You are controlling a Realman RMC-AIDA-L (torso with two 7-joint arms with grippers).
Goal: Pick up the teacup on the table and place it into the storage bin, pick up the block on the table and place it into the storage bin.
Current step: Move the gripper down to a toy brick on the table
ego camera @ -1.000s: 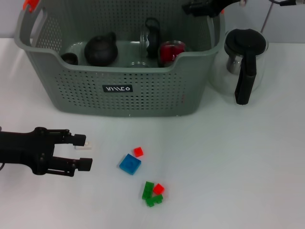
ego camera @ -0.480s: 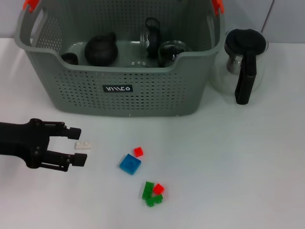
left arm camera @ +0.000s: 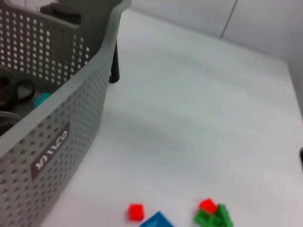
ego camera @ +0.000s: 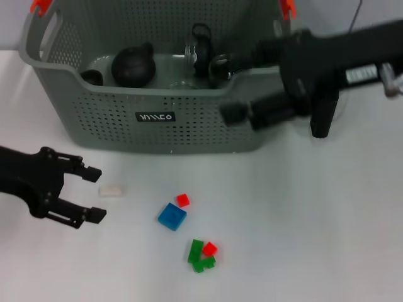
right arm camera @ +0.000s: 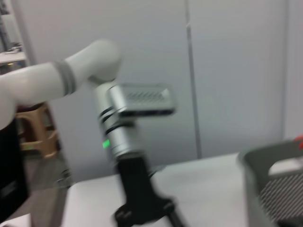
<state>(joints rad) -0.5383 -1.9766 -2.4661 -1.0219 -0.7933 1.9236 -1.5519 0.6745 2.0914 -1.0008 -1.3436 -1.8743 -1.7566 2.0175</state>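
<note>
Right gripper [ego camera: 242, 88] now swung out over front rim of storage bin [ego camera: 157, 116], fingers spread, empty; teacup presumably inside. Left gripper [ego camera: 93, 194] backed off white block [ego camera: 111, 190], fingers apart; block lies ungrasped on counter [ego camera: 302, 226].

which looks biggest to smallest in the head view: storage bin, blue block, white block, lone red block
1. storage bin, by far the largest.
2. blue block.
3. white block and the lone red block: these look too close in size to rank; the white one is longer, the red one squarer.
</note>
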